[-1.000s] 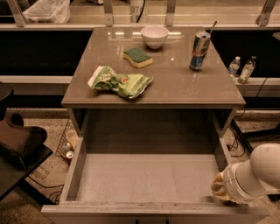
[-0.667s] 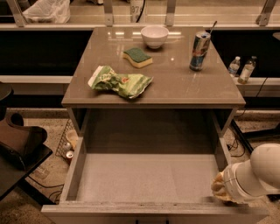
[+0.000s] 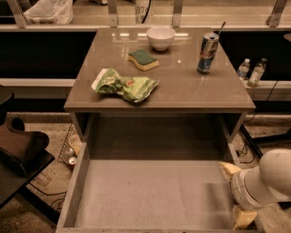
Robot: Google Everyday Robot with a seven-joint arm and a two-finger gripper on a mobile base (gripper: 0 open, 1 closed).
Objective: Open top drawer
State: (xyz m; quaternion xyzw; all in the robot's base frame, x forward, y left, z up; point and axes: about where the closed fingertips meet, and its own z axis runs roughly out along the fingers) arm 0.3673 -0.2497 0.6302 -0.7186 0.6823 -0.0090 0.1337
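Top drawer (image 3: 150, 195) pulled far out, gripper (image 3: 236, 193) at its right wall.

The drawer's plain grey inside lies just left of the gripper, whose two tan fingers (image 3: 229, 169) stand wide apart with nothing seen held between them. Beyond the gripper stands the table (image 3: 182, 98). On the tabletop, a can (image 3: 207, 53) stands straight ahead, and a green bag (image 3: 125, 85), a sponge (image 3: 143, 59) and a white bowl (image 3: 160, 37) lie further left.

I read only what looks like "87" on a white tag (image 3: 142, 7) at the top edge; bag (image 3: 125, 85) and can (image 3: 207, 53) print is illegible. The gripper (image 3: 236, 193) sits at the top drawer (image 3: 154, 195)'s right wall.
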